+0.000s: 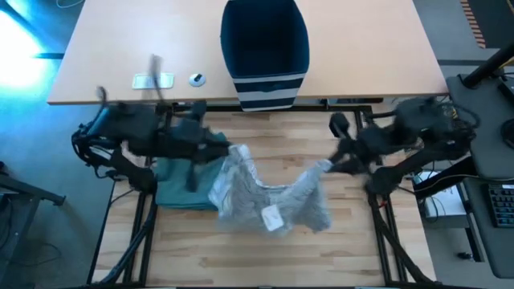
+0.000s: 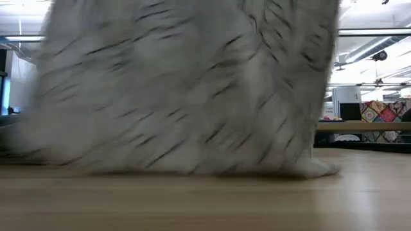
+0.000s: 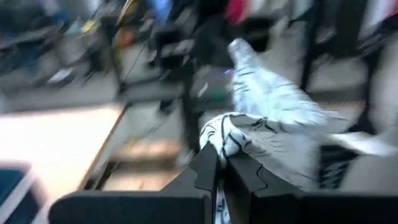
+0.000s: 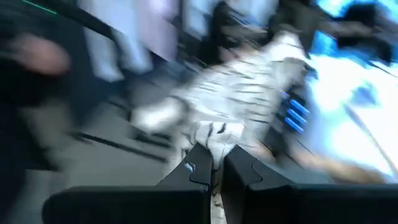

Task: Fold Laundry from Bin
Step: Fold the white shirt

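A pale grey garment with dark streaks (image 1: 265,193) hangs stretched between my two grippers above the wooden table. My left gripper (image 1: 233,151) is shut on its left end and my right gripper (image 1: 325,166) on its right end. A white label (image 1: 273,218) shows on its lower part. In the low view the garment (image 2: 186,83) fills most of the picture, and its lower edge (image 2: 192,168) reaches the tabletop. A teal-green garment (image 1: 178,185) lies flat on the table under the left arm. The navy bin (image 1: 265,44) stands on the farther table. My left gripper pinches a bunched end of the grey garment (image 3: 225,134) between its two fingers (image 3: 202,171), which point roughly level toward the table's right. The cloth runs from there across to the other gripper. My right gripper pinches the other bunched end (image 4: 214,135) between its two fingers (image 4: 196,168), which point roughly level toward the table's left. The cloth sags between the two holds, and its lower edge is down at the table.
A small white flat device (image 1: 152,80) and a small round object (image 1: 197,79) lie on the farther table, left of the bin. Bare wooden tabletop (image 1: 265,257) lies near the front edge.
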Robot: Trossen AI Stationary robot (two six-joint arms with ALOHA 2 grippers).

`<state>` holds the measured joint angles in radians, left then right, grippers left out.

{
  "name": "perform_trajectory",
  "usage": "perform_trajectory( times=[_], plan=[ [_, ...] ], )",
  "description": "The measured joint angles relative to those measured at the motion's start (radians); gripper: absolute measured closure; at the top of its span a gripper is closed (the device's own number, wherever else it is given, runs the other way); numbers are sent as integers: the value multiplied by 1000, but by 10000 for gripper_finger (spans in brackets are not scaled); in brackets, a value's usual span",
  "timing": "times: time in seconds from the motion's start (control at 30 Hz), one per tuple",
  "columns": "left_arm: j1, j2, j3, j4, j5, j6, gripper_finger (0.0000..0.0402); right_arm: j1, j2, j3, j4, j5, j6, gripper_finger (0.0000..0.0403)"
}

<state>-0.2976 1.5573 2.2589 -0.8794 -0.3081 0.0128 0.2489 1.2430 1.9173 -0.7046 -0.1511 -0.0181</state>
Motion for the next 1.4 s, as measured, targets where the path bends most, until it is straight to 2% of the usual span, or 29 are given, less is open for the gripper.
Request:
perform_trajectory(
  times=[0.2,0.3,0.37,0.53,0.7,0.83,1.0,1.1,1.2,1.3,1.4],
  plan=[
    [159,51,-28,-196,-27,-43,402,-42,75,-20,-263,441,14,394],
    [271,57,-32,-241,-6,-36,402,-108,103,-19,-323,586,18,394],
    [344,62,-28,-220,66,-4,402,-156,114,-4,-329,631,-23,394],
    [492,59,76,-183,255,53,401,-261,119,106,-292,649,-227,394],
    [528,22,83,-74,354,88,401,-290,128,274,-237,641,-392,394],
    [527,18,94,-61,363,81,401,-289,144,348,-246,594,-371,394],
    [483,51,50,-93,369,27,401,-286,163,302,-370,561,-244,394],
    [407,71,21,-100,294,-22,401,-225,173,247,-448,564,-130,394],
    [290,63,39,-87,281,-53,401,-90,168,227,-422,560,-50,394],
    [168,53,99,-64,289,-45,401,57,155,259,-306,556,-50,394],
    [94,14,78,35,281,-13,401,164,148,271,-93,592,-159,394]
  ],
)
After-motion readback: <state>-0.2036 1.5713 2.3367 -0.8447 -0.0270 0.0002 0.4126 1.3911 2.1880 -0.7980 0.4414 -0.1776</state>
